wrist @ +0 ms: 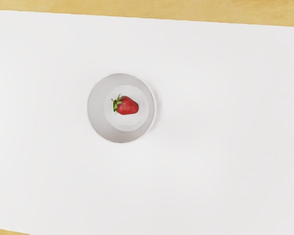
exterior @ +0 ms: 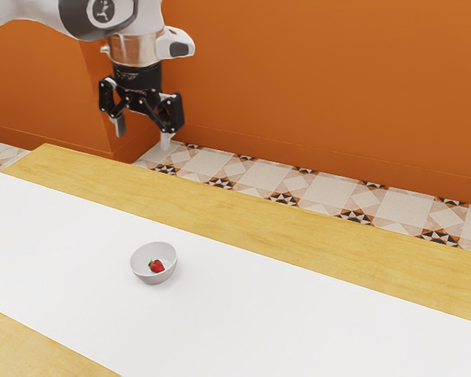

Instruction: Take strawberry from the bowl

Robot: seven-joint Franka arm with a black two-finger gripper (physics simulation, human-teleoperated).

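A: "Exterior view. Tool [exterior: 143, 135], one: open, empty, raised, well apart from the bowl [exterior: 151, 280]. Contents of bowl?"

B: "Strawberry [exterior: 157, 267], one, red. Bowl stands on white runner [exterior: 298, 322], laid over wooden bench [exterior: 220, 208]. Recommended: centre above the strawberry, then straight down."

A: "Wrist view. Obstructions?"

B: "Bowl wall, all round; nothing covers the strawberry. It lies on its side, leafy cap toward the wall. Suggested handling: descend inside the rim, close gently across the narrow body, lift vertically. Risk: clipping the rim, tipping the bowl."
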